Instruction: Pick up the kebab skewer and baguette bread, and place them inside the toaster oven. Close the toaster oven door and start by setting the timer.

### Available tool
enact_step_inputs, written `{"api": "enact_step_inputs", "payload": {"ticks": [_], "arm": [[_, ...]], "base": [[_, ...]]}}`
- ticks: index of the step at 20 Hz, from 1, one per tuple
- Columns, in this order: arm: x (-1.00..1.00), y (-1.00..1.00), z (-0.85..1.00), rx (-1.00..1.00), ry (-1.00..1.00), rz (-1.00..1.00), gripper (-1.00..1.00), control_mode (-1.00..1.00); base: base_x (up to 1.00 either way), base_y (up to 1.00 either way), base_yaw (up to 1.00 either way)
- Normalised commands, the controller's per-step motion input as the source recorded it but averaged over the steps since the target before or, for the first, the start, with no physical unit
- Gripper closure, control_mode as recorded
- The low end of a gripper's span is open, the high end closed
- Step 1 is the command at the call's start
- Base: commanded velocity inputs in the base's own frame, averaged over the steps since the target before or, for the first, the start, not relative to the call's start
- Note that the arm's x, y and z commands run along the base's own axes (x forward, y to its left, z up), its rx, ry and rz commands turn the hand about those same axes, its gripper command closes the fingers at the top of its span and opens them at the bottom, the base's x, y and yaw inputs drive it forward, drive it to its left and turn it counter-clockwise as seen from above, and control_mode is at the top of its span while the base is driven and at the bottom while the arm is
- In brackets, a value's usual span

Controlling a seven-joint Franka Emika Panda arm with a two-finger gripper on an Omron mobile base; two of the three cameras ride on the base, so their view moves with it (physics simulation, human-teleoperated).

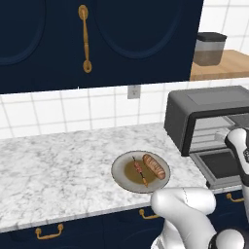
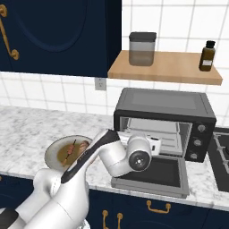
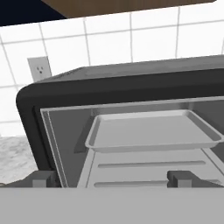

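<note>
The toaster oven (image 2: 163,105) stands on the counter with its door (image 2: 154,175) folded down flat in front. A pale baking tray (image 3: 153,130) sits on the rack inside. My gripper (image 3: 113,178) faces the oven's mouth from just above the lowered door, open, with nothing between its fingertips (image 3: 46,178). The kebab skewer (image 1: 141,171) and the baguette bread (image 1: 154,166) lie side by side on a round plate (image 1: 121,168) left of the oven. In the right base view my arm hides part of the plate (image 2: 56,150).
A wooden shelf (image 2: 165,71) above the oven carries a lidded jar (image 2: 142,48) and a small dark bottle (image 2: 206,56). A stove top (image 2: 222,156) lies right of the oven. Dark blue cabinets (image 1: 97,39) hang over the marble counter (image 1: 48,160).
</note>
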Motion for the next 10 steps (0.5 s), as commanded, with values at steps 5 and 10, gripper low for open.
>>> {"api": "enact_step_inputs", "payload": {"ticks": [5,10], "arm": [[0.1,-0.15,-0.1,0.0,-0.01,0.0,-1.0,-1.0],[0.16,-0.13,0.0,0.0,0.0,0.0,-1.0,-1.0]], "base": [[0.0,0.0,0.0],[0.0,0.0,0.0]]}}
